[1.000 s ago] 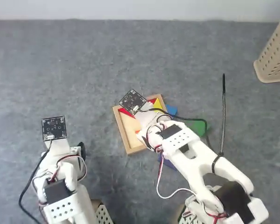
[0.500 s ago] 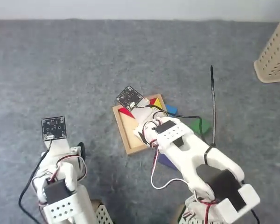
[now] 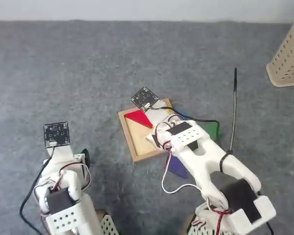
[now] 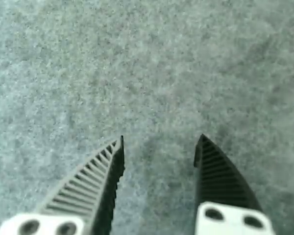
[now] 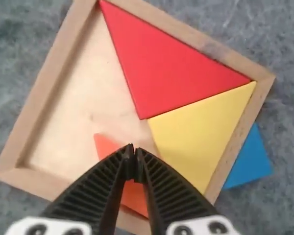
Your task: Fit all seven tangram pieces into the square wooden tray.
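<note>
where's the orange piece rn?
Right wrist view: the orange piece lies inside the wooden tray, under the tips of the shut right gripper, just beside the yellow triangle.

Plenty of room out left and far across the grey tabletop, bare felt all the way. The left tool hangs there, jaws apart, nothing near it.

At the tray it gets tight. The right arm lies over the near right corner, and the right tool, jaws pressed together, sits over the orange piece. The red triangle and yellow triangle take up one half, with bare wood open beside them.

The blue piece is just outside the rim. The purple piece and green piece flank the arm, and a black cable stands alongside. A basket blocks the far right corner.
</note>
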Controlling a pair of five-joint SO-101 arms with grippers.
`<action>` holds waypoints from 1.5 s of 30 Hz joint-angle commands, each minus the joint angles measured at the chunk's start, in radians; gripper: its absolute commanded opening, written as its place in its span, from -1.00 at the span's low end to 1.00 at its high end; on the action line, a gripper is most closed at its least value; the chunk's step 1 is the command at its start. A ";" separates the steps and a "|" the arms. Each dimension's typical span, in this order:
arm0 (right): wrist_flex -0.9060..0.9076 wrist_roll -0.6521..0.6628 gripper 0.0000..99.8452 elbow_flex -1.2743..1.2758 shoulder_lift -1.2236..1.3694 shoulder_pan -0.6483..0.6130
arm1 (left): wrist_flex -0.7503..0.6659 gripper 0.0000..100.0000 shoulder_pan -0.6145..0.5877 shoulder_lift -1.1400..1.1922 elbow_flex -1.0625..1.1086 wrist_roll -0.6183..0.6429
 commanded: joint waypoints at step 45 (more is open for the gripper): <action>0.366 0.008 -0.99 -0.112 -0.196 0.372 | 0.003 -0.55 0.002 -0.011 -0.005 0.009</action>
